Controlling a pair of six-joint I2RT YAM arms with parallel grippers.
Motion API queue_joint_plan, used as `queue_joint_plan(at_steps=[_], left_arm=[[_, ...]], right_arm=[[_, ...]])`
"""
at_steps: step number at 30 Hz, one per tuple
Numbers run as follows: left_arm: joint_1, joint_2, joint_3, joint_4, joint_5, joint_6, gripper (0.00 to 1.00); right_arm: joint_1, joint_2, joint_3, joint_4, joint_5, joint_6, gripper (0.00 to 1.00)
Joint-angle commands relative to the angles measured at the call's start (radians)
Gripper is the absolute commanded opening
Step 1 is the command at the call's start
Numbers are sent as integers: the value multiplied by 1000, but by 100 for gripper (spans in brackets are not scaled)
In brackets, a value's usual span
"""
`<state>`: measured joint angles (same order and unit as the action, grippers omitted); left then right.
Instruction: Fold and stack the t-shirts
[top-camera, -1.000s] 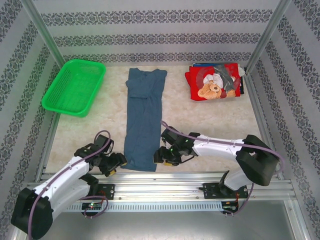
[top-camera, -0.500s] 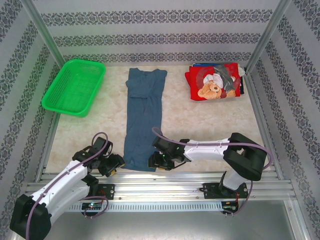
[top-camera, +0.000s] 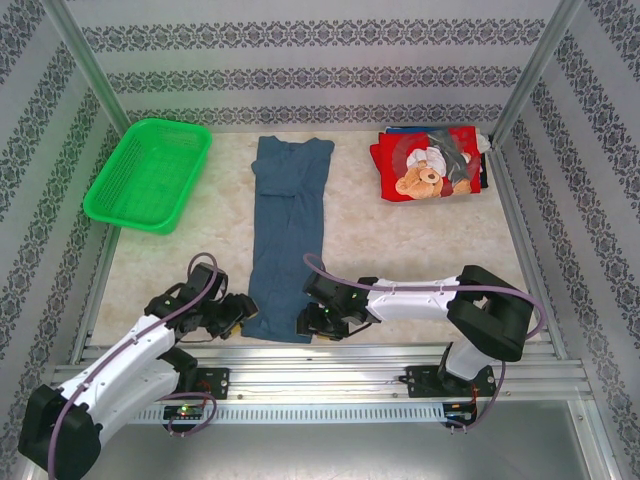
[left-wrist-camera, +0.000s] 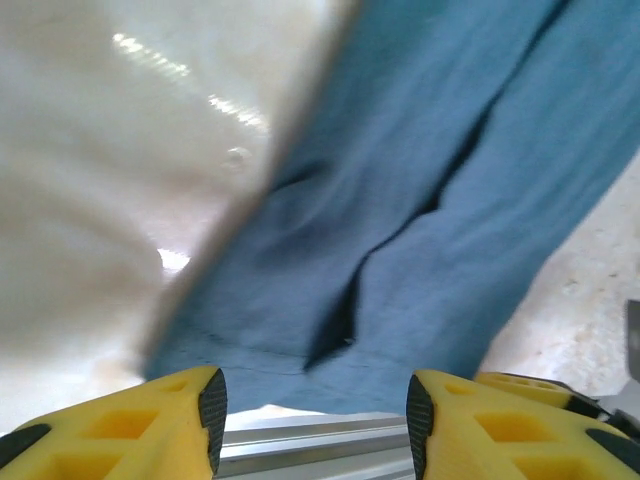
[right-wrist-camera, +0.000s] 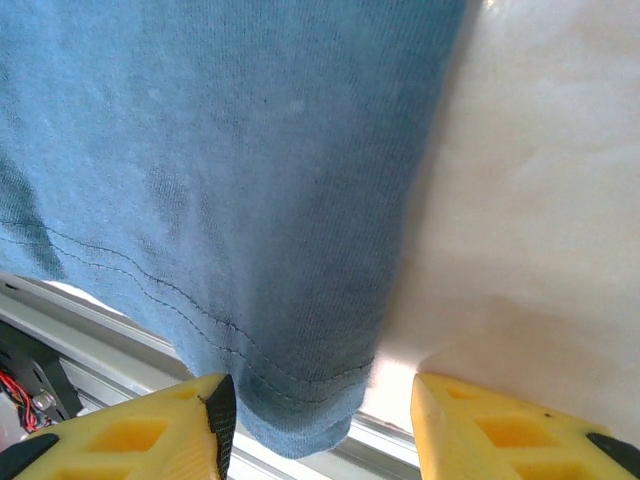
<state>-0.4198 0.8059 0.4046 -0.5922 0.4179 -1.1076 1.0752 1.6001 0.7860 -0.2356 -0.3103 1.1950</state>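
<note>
Slate-blue t-shirt (right-wrist-camera: 230, 180) hem corner between spread jaws of right end effector (right-wrist-camera: 320, 420); cream table (right-wrist-camera: 540, 200) at right.

Green mesh basket (top-camera: 147, 175) far left on cream mat (top-camera: 400, 250); patterned walls (top-camera: 320, 60).

no text, label, brand, number or sign can be read anywhere. the red t-shirt (top-camera: 425, 165), near the far right corner of the table (top-camera: 400, 250), carries a printed teddy-bear picture; whether any lettering goes with it is too small to tell.
</note>
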Motion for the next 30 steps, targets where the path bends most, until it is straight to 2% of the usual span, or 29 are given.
queue_joint_plan(at_steps=[1,8,14,18,30], left_arm=[[-18,2,3,-27,5,3,50],[-18,-123,-26,-200,-37,-3,50],[-25,-91,-65,-128,-40,-37,50],[-29,-17,-45,-114,-45,-19,49],[-55,85,-52,82,-49,-55,45]], right_arm=[[-9,0,10,-20,8,-20,51],[-23,-5,9,-20,-2,-38,51],[-49,-6,9,-21,-20,-57,51],[-60,-8,12,-24,-23,-64,51],[-66,-9,12,-17,-27,-64,51]])
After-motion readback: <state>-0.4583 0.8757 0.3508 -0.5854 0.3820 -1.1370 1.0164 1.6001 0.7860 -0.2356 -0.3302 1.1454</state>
